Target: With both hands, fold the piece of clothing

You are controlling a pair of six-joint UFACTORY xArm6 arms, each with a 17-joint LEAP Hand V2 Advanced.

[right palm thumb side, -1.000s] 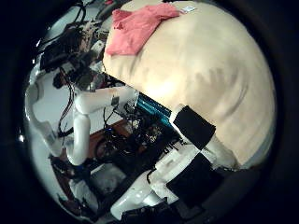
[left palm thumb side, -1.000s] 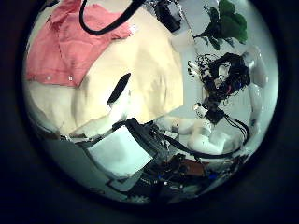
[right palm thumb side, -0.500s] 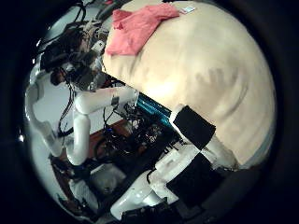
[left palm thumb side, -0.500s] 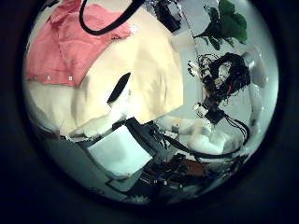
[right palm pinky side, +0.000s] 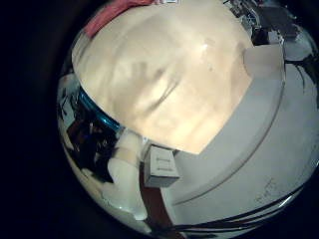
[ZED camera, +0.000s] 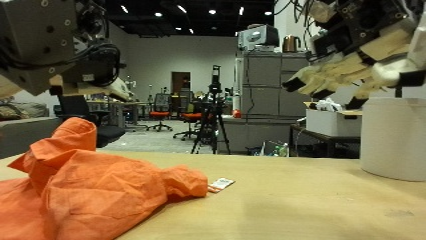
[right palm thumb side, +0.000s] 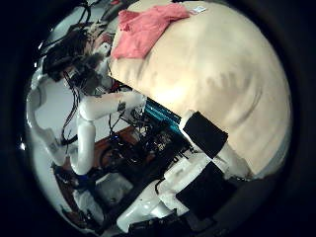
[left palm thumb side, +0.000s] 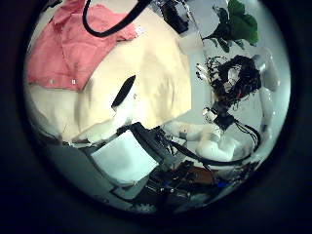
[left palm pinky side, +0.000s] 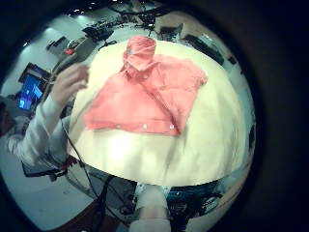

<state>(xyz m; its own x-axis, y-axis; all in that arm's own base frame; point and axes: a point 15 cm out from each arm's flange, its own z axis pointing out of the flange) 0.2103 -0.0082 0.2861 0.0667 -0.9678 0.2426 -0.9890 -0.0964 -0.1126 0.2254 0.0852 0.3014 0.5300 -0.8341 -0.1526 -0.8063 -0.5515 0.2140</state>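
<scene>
An orange shirt [ZED camera: 93, 190] lies crumpled on the tan table [ZED camera: 320, 205], below my left hand [ZED camera: 60, 50]. My left hand hangs high above it, fingers relaxed, holding nothing. My right hand [ZED camera: 353, 55] hangs high over the bare table, away from the shirt, fingers relaxed and empty. The left little finger side palm view shows the shirt [left palm pinky side: 145, 92] spread out with its collar bunched. It also shows in the left thumb side palm view [left palm thumb side: 68, 49], at the table's far edge in the right thumb side palm view [right palm thumb side: 143, 30], and as a strip in the right little finger side palm view [right palm pinky side: 120, 12].
A small white tag [ZED camera: 220, 184] lies on the table next to the shirt. A white cylinder [ZED camera: 396, 135] stands on the table under my right hand. Bare table top [right palm thumb side: 217, 69] stretches below my right palm.
</scene>
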